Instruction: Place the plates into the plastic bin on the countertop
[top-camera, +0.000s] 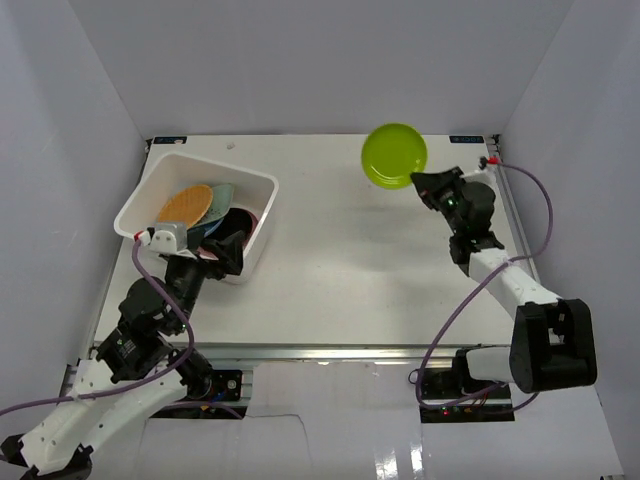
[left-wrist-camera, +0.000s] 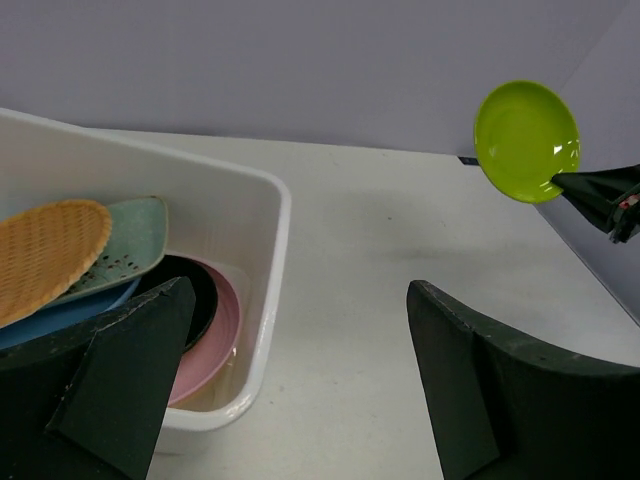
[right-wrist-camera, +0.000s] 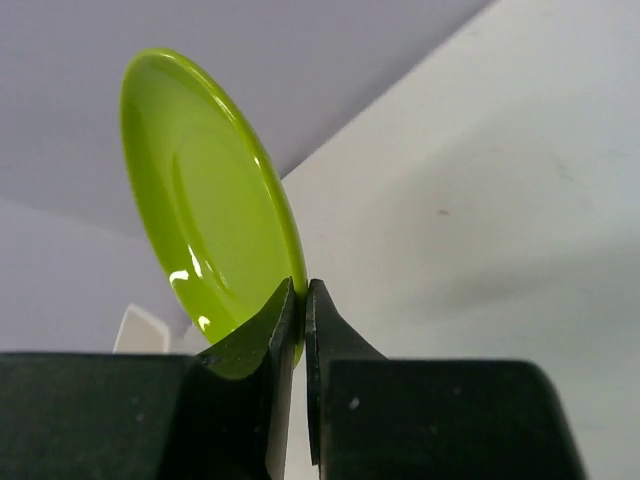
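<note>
My right gripper (top-camera: 418, 183) is shut on the rim of the lime green plate (top-camera: 394, 155), holding it lifted and tilted at the back right of the countertop (top-camera: 360, 260); it also shows in the right wrist view (right-wrist-camera: 205, 210) and the left wrist view (left-wrist-camera: 527, 126). The white plastic bin (top-camera: 262, 183) at the back left holds the orange textured plate (top-camera: 186, 203), the pale green dish (left-wrist-camera: 130, 235), a blue plate (left-wrist-camera: 70, 312), a black plate (left-wrist-camera: 200, 290) and the pink plate (left-wrist-camera: 215, 340). My left gripper (top-camera: 232, 250) is open and empty at the bin's near right corner.
White walls close in the countertop on three sides. The metal rail (top-camera: 330, 350) runs along the near edge. The right arm's purple cable (top-camera: 545, 205) loops by the right wall.
</note>
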